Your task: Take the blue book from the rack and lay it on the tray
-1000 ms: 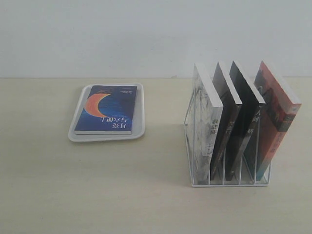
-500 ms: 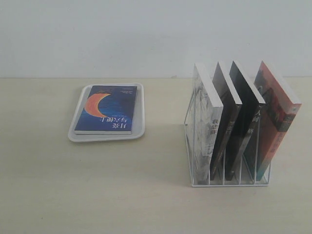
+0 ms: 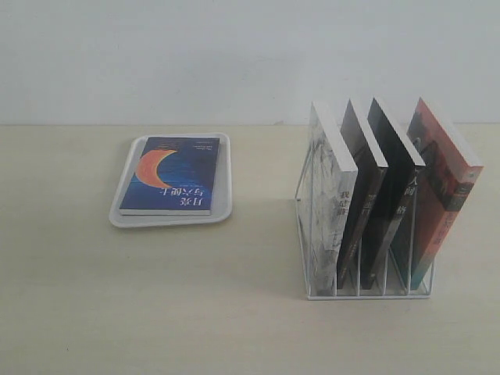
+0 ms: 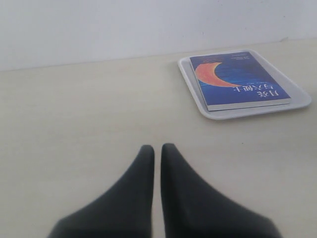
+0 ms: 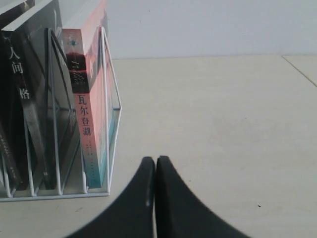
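Note:
The blue book (image 3: 171,174) with the orange crescent lies flat on the white tray (image 3: 225,187) at the left of the table; the left wrist view also shows the book (image 4: 237,81) on the tray (image 4: 297,96). The white wire rack (image 3: 367,291) stands at the right and holds several upright books. My left gripper (image 4: 157,148) is shut and empty, over bare table well short of the tray. My right gripper (image 5: 155,161) is shut and empty, beside the rack (image 5: 111,74). Neither gripper shows in the exterior view.
In the rack stand a pale-covered book (image 3: 328,195), two black-spined books (image 3: 387,180) and a red-and-teal book (image 3: 445,187), whose spine (image 5: 84,109) sits in the slot nearest my right gripper. A pale wall runs behind the table.

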### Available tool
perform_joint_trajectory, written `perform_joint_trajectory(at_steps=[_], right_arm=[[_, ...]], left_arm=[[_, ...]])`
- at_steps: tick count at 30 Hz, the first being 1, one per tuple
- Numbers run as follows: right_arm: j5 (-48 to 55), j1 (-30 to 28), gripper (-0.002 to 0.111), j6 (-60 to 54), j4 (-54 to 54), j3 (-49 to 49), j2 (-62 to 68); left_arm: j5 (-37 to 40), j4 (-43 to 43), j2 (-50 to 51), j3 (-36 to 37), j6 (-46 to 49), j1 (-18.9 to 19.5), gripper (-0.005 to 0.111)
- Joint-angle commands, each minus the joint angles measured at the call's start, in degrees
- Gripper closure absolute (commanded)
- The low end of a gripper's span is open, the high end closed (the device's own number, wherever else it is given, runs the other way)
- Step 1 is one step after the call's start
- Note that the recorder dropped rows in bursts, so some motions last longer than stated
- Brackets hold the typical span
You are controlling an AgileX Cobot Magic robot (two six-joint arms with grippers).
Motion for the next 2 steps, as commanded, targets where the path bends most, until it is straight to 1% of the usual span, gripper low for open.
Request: perform_joint_trajectory(at_steps=[1,2], right_arm=[[-0.2,0.1,0.109,0.0,-0.2,0.3,-0.3],[-0.2,0.1,0.109,0.0,-0.2,0.3,-0.3]], left_arm=[[-0.9,-0.1,-0.2,-0.2,0.2,0.1,0.102],[-0.9,-0.1,-0.2,-0.2,0.2,0.1,0.102]])
